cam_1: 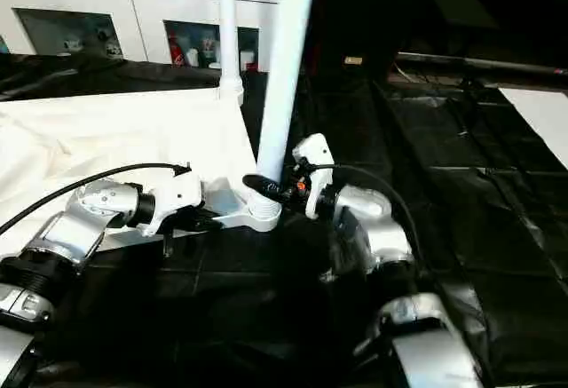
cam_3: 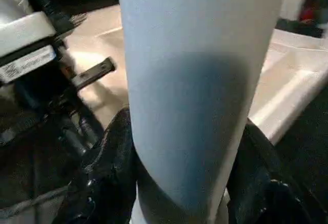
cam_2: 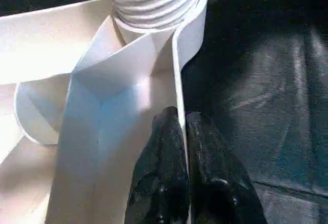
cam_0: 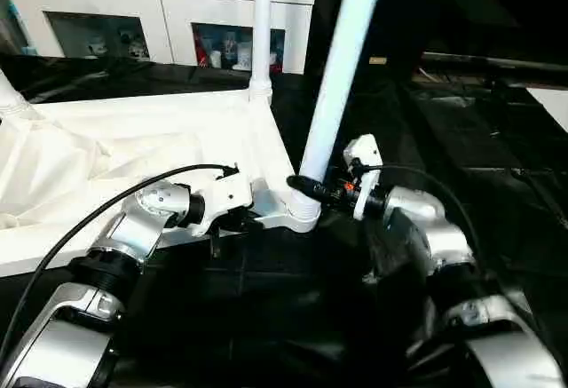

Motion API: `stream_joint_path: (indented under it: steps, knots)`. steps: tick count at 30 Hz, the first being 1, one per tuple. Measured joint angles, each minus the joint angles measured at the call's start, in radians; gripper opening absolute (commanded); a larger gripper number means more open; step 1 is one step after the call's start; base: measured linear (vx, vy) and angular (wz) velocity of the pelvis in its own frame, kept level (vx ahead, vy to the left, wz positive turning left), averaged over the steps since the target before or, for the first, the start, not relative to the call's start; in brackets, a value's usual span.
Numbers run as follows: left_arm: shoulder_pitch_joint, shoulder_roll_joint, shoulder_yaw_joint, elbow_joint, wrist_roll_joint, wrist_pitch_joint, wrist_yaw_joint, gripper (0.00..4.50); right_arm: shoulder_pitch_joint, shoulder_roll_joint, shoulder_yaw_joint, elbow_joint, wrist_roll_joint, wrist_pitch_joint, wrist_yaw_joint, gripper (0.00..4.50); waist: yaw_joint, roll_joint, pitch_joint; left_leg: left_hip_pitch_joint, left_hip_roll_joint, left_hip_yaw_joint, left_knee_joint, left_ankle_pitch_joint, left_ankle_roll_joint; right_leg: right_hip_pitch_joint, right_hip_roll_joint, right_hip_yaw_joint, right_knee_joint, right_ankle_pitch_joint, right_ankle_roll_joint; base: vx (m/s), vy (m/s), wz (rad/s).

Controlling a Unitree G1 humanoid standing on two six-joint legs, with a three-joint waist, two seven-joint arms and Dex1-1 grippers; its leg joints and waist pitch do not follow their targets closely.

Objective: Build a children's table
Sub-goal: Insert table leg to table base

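Note:
The white table top (cam_0: 160, 130) lies upside down on the black-draped work table, ribbed underside up. Three white legs stand in its corner sockets: a far one (cam_0: 261, 24), a near one (cam_0: 342, 68) leaning slightly right, and the base of another at the left edge (cam_0: 9, 97). My right gripper (cam_0: 306, 188) is shut on the near leg just above its socket; the leg (cam_3: 195, 80) fills the space between the black fingers (cam_3: 102, 172). My left gripper (cam_0: 245, 219) is shut on the table top's thin rim wall (cam_2: 179, 80) beside that corner, and its fingers (cam_2: 164, 172) pinch the wall.
A white cabinet (cam_0: 160, 15) with glass doors stands behind the table. Crumpled white wrapping (cam_0: 53, 166) lies on the left part of the table top. Black sheeting (cam_0: 497, 157) covers the work surface to the right, and a pale panel (cam_0: 555, 104) shows at the far right edge.

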Motion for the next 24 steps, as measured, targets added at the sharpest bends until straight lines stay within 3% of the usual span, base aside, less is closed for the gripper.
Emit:
stream_joint_path:
  steps: [10,16,20,24]
  knots:
    - [0.001,0.002,-0.001,0.001,0.001,-0.005,-0.005,0.0,0.025,0.022,-0.024,-0.001,0.01,-0.018,-0.003,1.85,0.001,-0.002,-0.002,0.0,0.0,0.0,0.0,0.0,-0.001,0.001,0.0,0.0,0.0,0.0,0.0,0.0,0.0,0.0]
    - [0.001,0.004,-0.001,0.006,0.001,-0.008,0.003,0.0,0.026,0.067,-0.094,0.051,0.063,-0.003,-0.072,1.85,0.0,-0.002,-0.001,0.001,0.0,0.0,0.001,0.001,-0.001,0.001,0.0,0.0,0.0,0.0,0.0,0.0,0.0,0.0]
    - [-0.001,0.002,-0.001,0.006,0.002,-0.009,0.001,0.0,0.066,0.075,-0.14,0.023,0.12,0.024,-0.084,1.85,0.006,0.0,-0.001,0.0,0.0,0.0,0.0,0.001,-0.001,0.001,0.0,0.0,-0.001,0.0,0.0,0.0,0.0,0.0]
    - [-0.004,-0.003,-0.001,0.012,0.002,-0.011,0.003,0.0,0.107,0.088,-0.16,-0.001,0.135,-0.002,-0.092,1.85,0.009,0.003,0.0,0.0,0.001,0.0,-0.001,0.001,-0.001,0.001,0.0,0.0,-0.001,0.0,0.0,0.0,0.0,0.0]
